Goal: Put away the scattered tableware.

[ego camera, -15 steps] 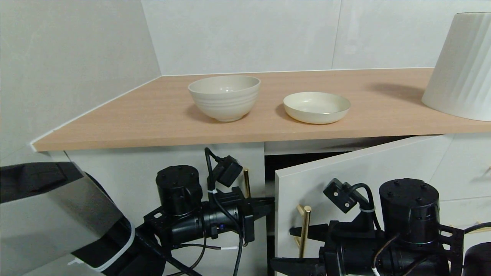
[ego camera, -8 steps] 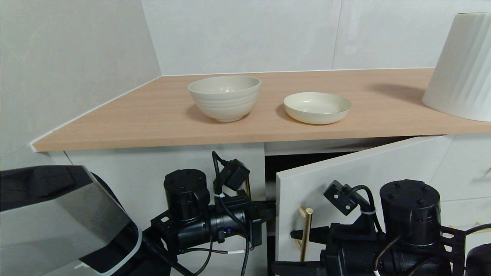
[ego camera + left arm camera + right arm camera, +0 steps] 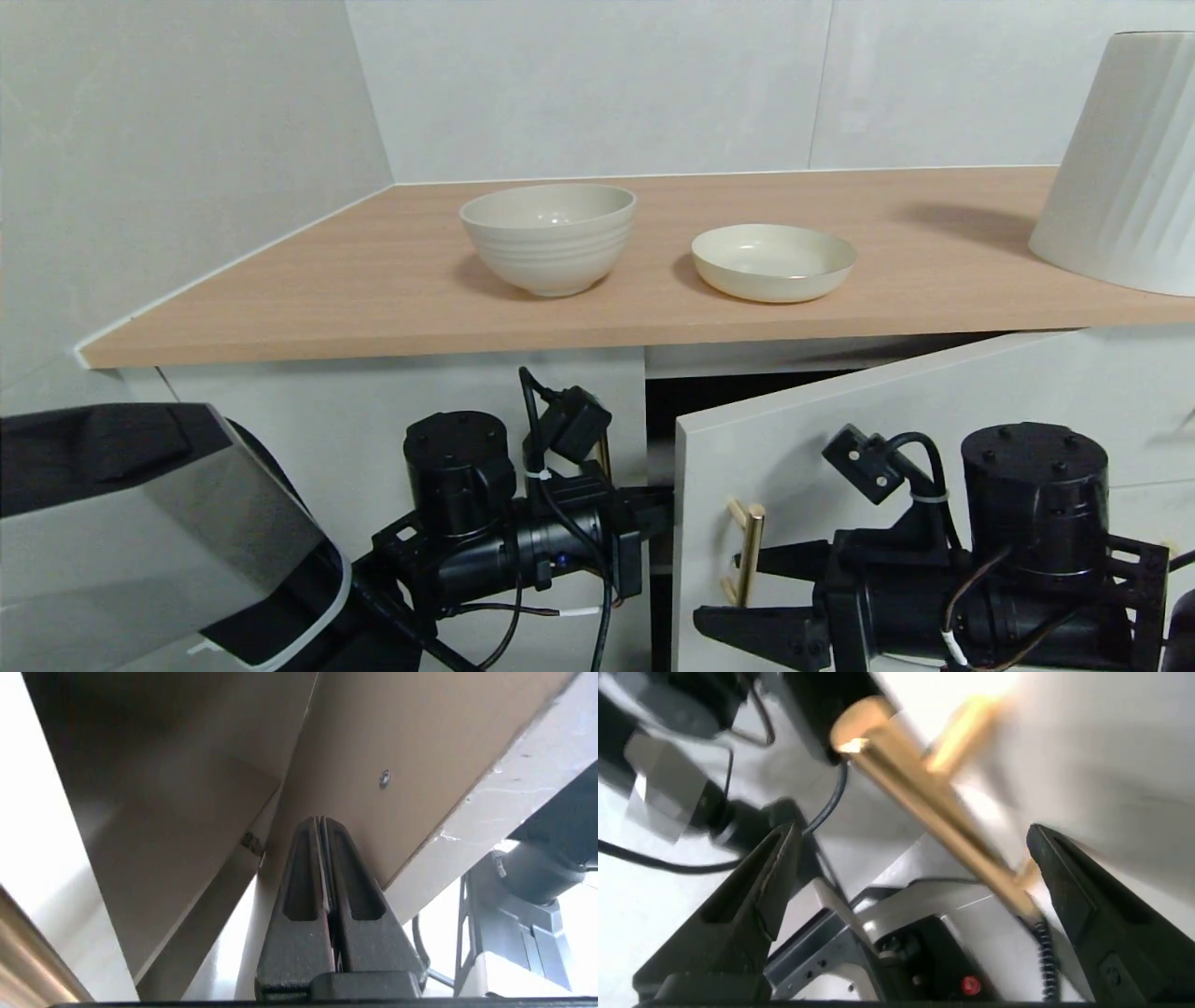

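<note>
- The bowl [image 3: 547,238] and the shallow dish [image 3: 773,261] both stand on the wooden bench [image 3: 308,303], the bowl at 9 o'clock of the dish, with a clear gap between them. Neither has been put away yet.
- A white lampshade [image 3: 1120,168] stands at the 3 o'clock end of the bench, well apart from the crockery.
- Under the bench, at about 5 o'clock of the dish, the right cabinet door [image 3: 896,411] hangs partly open, with a dark gap beside it. To my eye that is the only part of the job begun: the storage space is being opened.
- The right gripper [image 3: 724,593] sits level with that door's brass handle [image 3: 747,551]. In the right wrist view its fingers [image 3: 766,887] are spread wide with the handle [image 3: 924,803] running across between them, and they do not grip it.
- The left gripper [image 3: 658,504] points towards 3 o'clock into the gap between the two doors, just below the left door's handle [image 3: 602,457]. In the left wrist view its fingers [image 3: 304,882] are pressed flat together and hold nothing. I cannot tell whether the tip touches the door edge.
- What is left, as I judge it: swing the door wide enough, then lift the bowl and the dish off the bench and set each inside, and perhaps shut the door. Nearly all the task lies ahead.
</note>
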### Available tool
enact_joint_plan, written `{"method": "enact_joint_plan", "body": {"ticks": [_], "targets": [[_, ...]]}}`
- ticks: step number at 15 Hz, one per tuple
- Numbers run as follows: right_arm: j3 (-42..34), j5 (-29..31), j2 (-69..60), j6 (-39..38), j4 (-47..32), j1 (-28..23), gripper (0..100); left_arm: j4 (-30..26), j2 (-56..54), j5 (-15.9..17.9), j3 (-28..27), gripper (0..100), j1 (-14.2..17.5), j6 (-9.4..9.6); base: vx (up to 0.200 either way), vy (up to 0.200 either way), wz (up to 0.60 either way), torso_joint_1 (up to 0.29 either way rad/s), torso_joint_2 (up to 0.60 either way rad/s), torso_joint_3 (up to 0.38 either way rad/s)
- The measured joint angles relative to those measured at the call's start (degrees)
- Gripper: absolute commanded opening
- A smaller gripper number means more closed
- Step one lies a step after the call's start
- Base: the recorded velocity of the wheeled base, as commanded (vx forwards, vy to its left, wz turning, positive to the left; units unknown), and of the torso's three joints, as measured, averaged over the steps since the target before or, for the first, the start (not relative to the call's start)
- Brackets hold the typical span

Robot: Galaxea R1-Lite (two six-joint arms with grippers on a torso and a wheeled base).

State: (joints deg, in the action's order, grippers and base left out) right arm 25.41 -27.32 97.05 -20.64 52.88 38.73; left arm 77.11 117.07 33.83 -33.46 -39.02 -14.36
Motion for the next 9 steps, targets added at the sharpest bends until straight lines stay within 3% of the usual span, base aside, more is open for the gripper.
{"method": "enact_joint_plan", "body": {"ticks": [4,8,9], "targets": [[-2.69,0.22,-4.85,0.11,0.68,-5.61,100,0.11,0.52,-0.9,-0.38,0,-0.04,-0.17,0.0,0.0,0.0,0.0,0.0,0.0],[-12.65,0.83,-12.63,0.28,1.06,-6.31,100,-0.26,1.12,-1.1,-1.68,0,-0.26,-0.48,0.0,0.0,0.0,0.0,0.0,0.0],[-15.15,0.67,-14.64,0.26,0.9,-6.31,100,-0.22,1.26,-1.32,-2.06,0,-0.15,-0.69,-0.2,0.0,0.0,0.007,0.0,-0.002]]}}
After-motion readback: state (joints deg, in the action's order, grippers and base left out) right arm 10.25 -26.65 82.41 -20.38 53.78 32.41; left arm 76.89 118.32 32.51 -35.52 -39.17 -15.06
